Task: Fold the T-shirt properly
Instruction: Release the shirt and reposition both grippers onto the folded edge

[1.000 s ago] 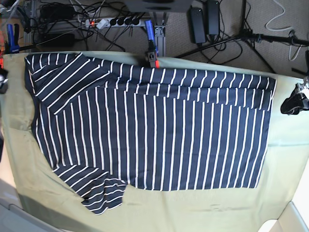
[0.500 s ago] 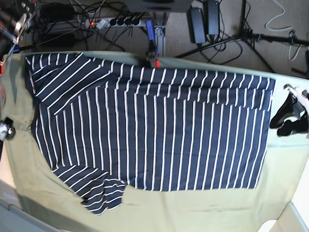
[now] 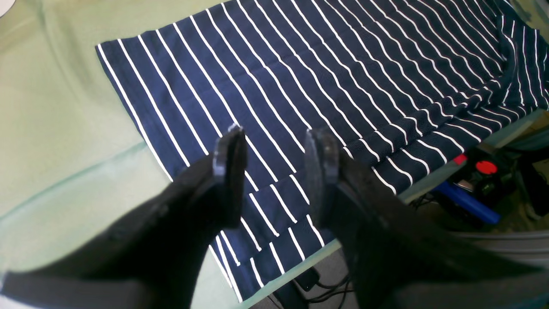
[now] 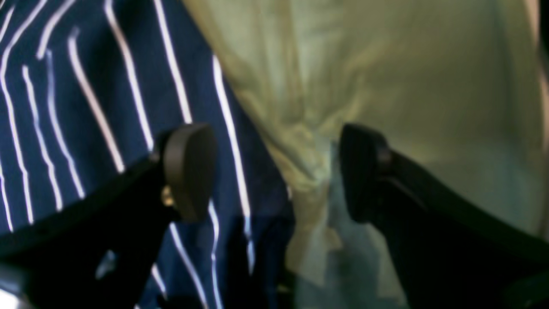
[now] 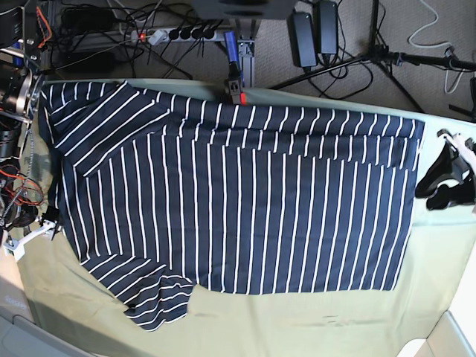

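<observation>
I see my right gripper point(image 4: 274, 171) spread wide astride the T-shirt point(image 5: 238, 201) edge, and my left gripper point(image 3: 274, 171) partly open, empty, above its hem corner. The shirt's long axis stretches away from the left gripper toward the right one.

Gaping pincer point(image 4: 274, 171) over T-shirt point(image 4: 85, 107) edge

Left tool point(image 3: 274, 171) and right tool point(image 4: 274, 171) both gape, empty.

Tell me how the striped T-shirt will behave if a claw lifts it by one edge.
The T-shirt will probably sag and drape: it is thin fabric, with its lower sleeve already rumpled. It likely weighs little. It may drag the green cloth beneath, which is wrinkled beside the shirt.
</observation>
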Motion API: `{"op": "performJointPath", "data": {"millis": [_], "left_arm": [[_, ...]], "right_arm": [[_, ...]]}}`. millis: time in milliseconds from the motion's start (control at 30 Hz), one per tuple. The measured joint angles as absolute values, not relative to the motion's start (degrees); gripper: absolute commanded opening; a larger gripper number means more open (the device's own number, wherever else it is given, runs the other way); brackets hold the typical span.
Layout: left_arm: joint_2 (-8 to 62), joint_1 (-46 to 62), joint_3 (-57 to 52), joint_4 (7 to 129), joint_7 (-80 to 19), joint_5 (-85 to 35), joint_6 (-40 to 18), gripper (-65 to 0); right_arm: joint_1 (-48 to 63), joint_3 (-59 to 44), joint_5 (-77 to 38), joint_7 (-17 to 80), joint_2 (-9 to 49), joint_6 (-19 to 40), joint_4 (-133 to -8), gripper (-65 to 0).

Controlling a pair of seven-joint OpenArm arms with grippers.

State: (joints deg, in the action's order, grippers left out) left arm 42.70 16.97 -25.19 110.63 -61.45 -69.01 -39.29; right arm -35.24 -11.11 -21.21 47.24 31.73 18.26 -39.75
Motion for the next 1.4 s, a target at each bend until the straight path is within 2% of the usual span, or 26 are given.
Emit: {"op": "performJointPath", "data": {"millis": [167, 500, 833, 1200, 1233, 1267, 1300, 1367, 1400], "left_arm": [[42.7, 17.0, -25.2, 110.6, -61.5, -69.1, -39.3, -39.2], [42.5, 17.0, -25.2, 107.6, -60.6, -68.6, -39.3, -39.2], [42.5, 17.0, -25.2, 98.3, -58.4, -67.4, -39.3, -39.2], [42.5, 17.0, -25.2, 97.5, -56.7, -67.3, -39.3, -39.2], [42.5, 17.0, -25.2, 97.5, -56.4, -67.3, -39.3, -39.2], [42.5, 17.0, -25.2, 97.5, -55.9, -67.3, -39.3, -39.2], [42.5, 17.0, -25.2, 97.5, -55.4, -67.3, -39.3, -39.2], [42.5, 17.0, -25.2, 97.5, -54.4, -66.7, -39.3, -39.2], [42.5, 17.0, -25.2, 97.5, -53.4, -65.5, -39.3, -39.2]], "right_arm": [[-35.6, -11.1, -21.0, 46.5, 30.9, 18.3, -39.0, -21.1], [-35.9, -11.1, -19.2, 45.2, 24.8, 18.6, -39.0, -21.1], [-35.7, -11.1, -21.3, 48.2, 22.7, 18.9, -42.6, -21.1], [-35.7, -11.1, -22.6, 48.7, 22.8, 18.9, -44.2, -21.2], [-35.7, -11.1, -22.6, 48.7, 22.8, 18.9, -44.2, -22.8], [-35.7, -11.1, -22.5, 48.7, 22.8, 18.9, -44.2, -28.4], [-35.7, -11.1, -22.0, 48.8, 22.8, 18.9, -44.2, -37.8], [-35.7, -11.1, -20.7, 48.7, 22.8, 18.8, -44.2, -61.1], [-35.7, -11.1, -20.3, 48.7, 22.8, 18.8, -44.2, -65.0]]}}
